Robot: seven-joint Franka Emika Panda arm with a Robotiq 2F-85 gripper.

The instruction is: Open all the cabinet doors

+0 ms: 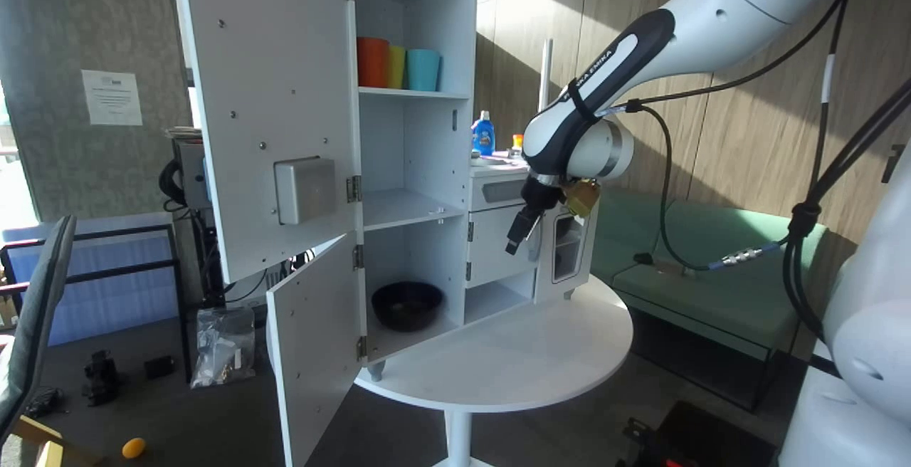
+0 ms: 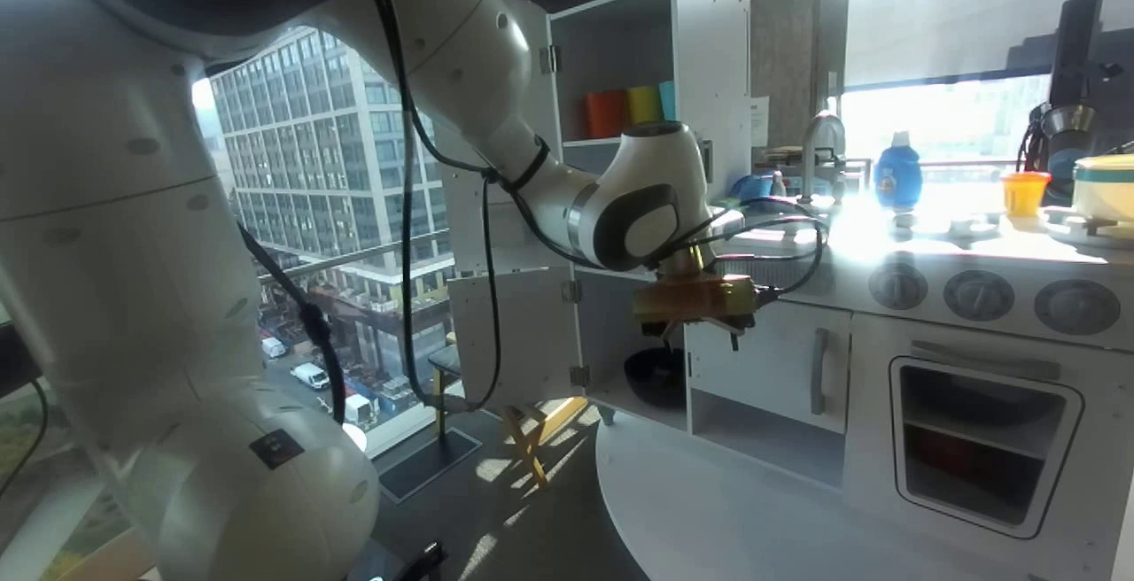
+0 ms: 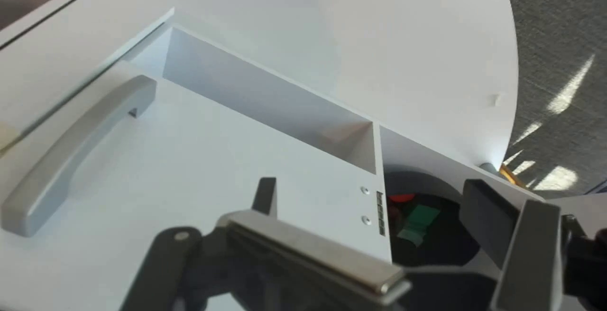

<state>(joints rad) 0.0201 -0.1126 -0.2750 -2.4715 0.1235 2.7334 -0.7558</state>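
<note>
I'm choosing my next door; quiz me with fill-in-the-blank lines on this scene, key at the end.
1. The tall door with the grey inset stands ____ (open/shut).
2. The black bowl sits in the ____ compartment (top/middle/bottom) of the tall cabinet.
3. On the short door above the cubby, the handle runs ____ (vertically/horizontally).
4. The fingers of the tool are ____ (apart/touching).
Missing words: open; bottom; vertically; apart.

1. tall door (image 1: 274,111), hinged on the cabinet (image 1: 427,150): top cut off in an exterior view.
2. lower door (image 1: 324,353), also on the cabinet: bottom cut off likewise.
3. bowl (image 3: 443,247), inside the cabinet: partly hidden in the wrist view, its contents (image 3: 420,218) unclear.
4. notice (image 1: 112,98), on the wall (image 1: 92,18) beyond the cabinet: print too small to read.
</note>
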